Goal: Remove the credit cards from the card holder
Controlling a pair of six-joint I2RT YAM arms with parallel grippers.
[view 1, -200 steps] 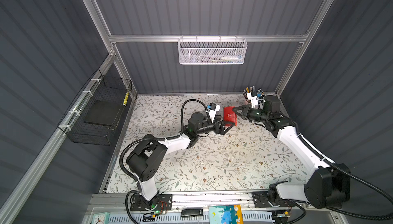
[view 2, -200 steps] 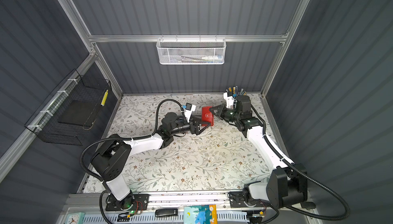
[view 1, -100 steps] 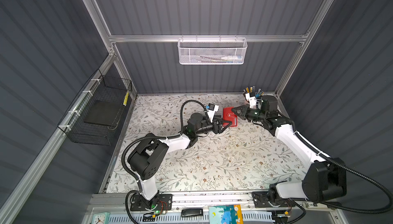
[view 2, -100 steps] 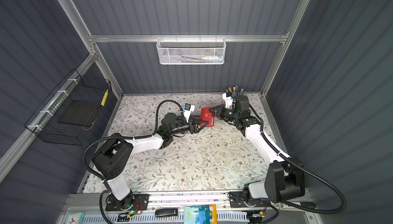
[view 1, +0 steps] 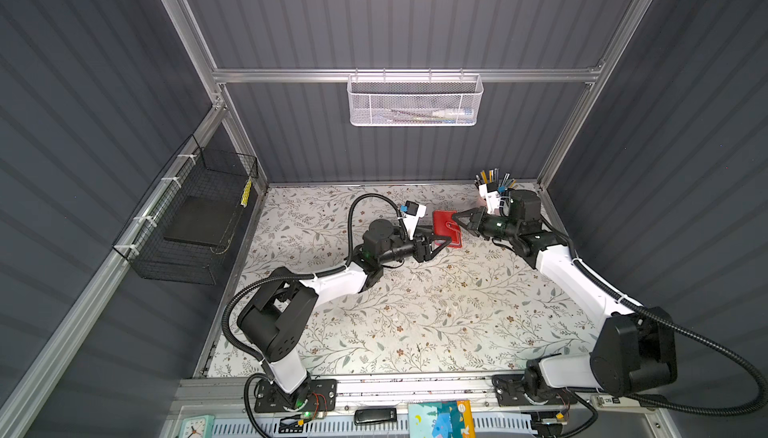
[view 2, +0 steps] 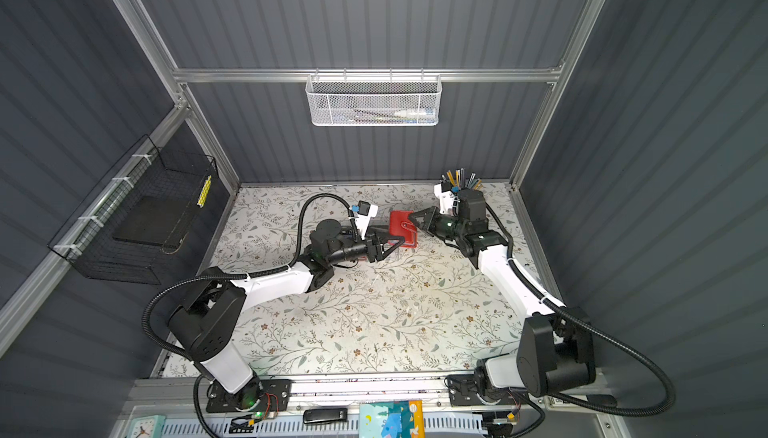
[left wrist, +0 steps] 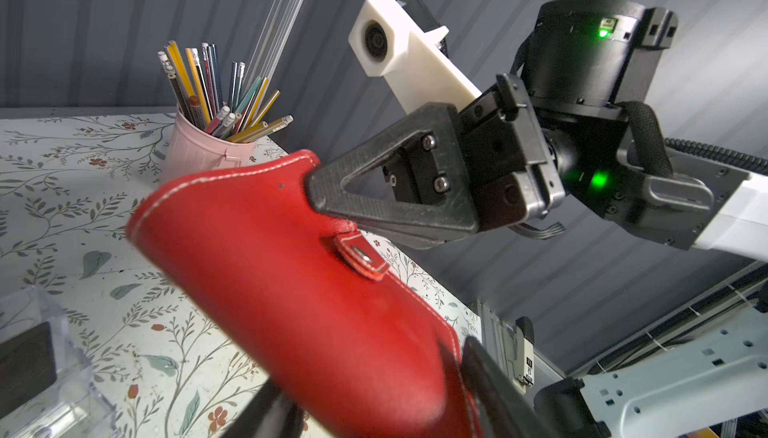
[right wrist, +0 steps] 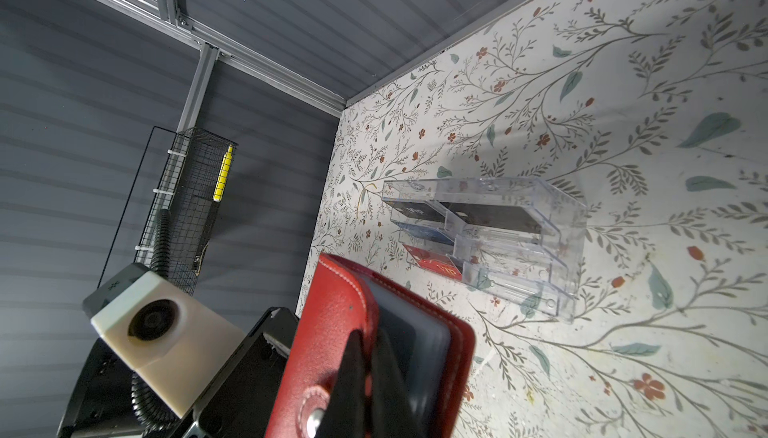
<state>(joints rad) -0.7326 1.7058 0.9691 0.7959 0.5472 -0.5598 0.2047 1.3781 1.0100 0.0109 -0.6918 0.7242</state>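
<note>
The red card holder [view 1: 446, 228] [view 2: 402, 227] hangs in the air over the back middle of the table, held by my right gripper alone. My right gripper [view 1: 457, 220] [right wrist: 365, 344] is shut on the edge of one cover next to the snap tab, and its black fingertips [left wrist: 332, 195] pinch that edge. My left gripper [view 1: 436, 241] [left wrist: 374, 390] is part open around the card holder [left wrist: 311, 290] at the opposite corner, one finger on each side. The covers [right wrist: 332, 311] stand slightly apart and show dark sleeves. The credit cards are hidden inside.
A clear acrylic rack [right wrist: 498, 240] with black, blue and red cards stands on the floral table below the holder. A pink cup of pencils [left wrist: 203, 153] [view 1: 492, 184] is at the back right corner. A white mesh basket [view 1: 415, 101] hangs on the back wall and a black wire basket [view 1: 195, 220] on the left wall.
My left gripper's jaws have narrowed from wide open around the card holder. The right gripper has stayed shut on the cover edge, and the holder has barely moved.
</note>
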